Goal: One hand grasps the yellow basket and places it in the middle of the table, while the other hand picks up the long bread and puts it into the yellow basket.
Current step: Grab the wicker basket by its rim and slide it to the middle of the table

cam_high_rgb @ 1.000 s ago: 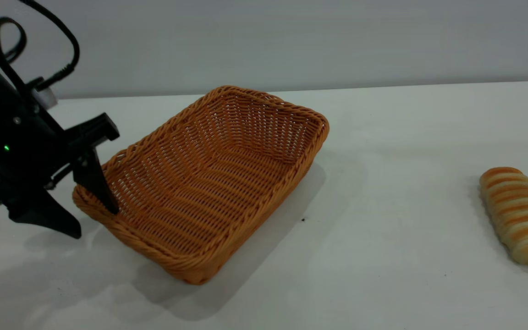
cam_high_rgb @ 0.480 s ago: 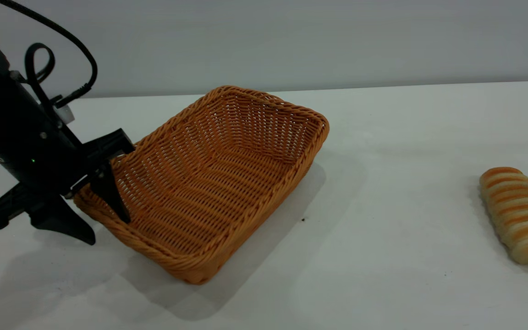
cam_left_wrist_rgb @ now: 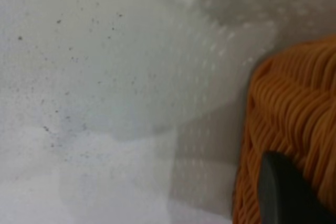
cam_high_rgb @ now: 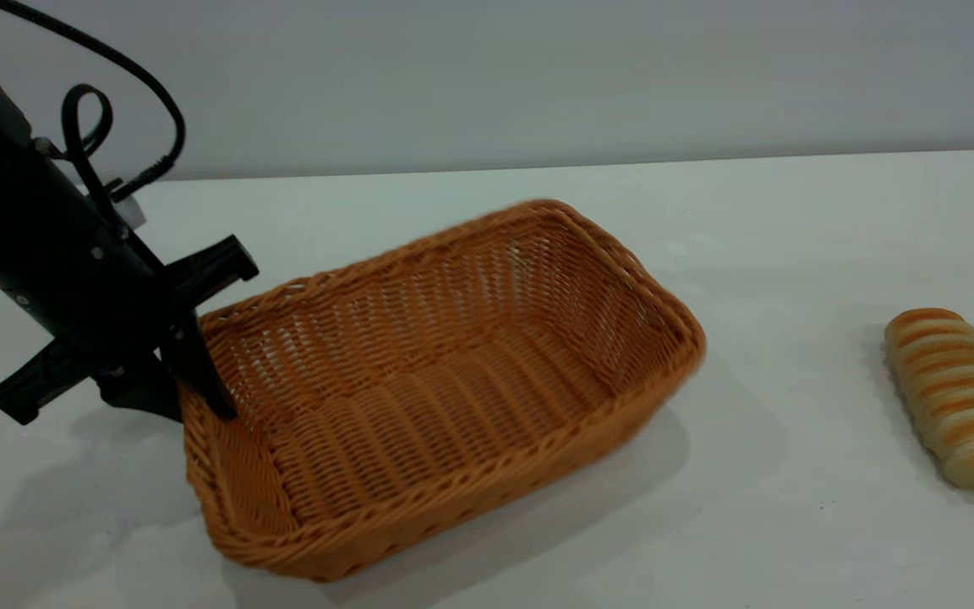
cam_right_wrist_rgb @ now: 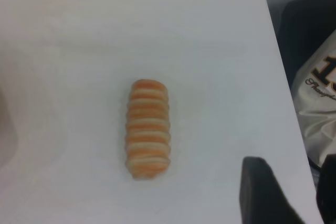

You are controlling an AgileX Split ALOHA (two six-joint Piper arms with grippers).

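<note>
White bench (cam_high_rgb: 791, 211) carries everything. Yellow basket (cam_high_rgb: 453, 397) sits left of centre, its right end looks tipped up. Left hand (cam_high_rgb: 187, 389) at the basket's left rim, clenched on the wicker, one finger inside, the other outside. Long bread (cam_high_rgb: 956, 397) lies flat at far right, well apart from the basket. Right hand (cam_right_wrist_rgb: 294, 195) hovers above the bread, part open.

Orange-tan woven basket (cam_high_rgb: 453, 372), golden-striped bread (cam_high_rgb: 956, 397)
</note>
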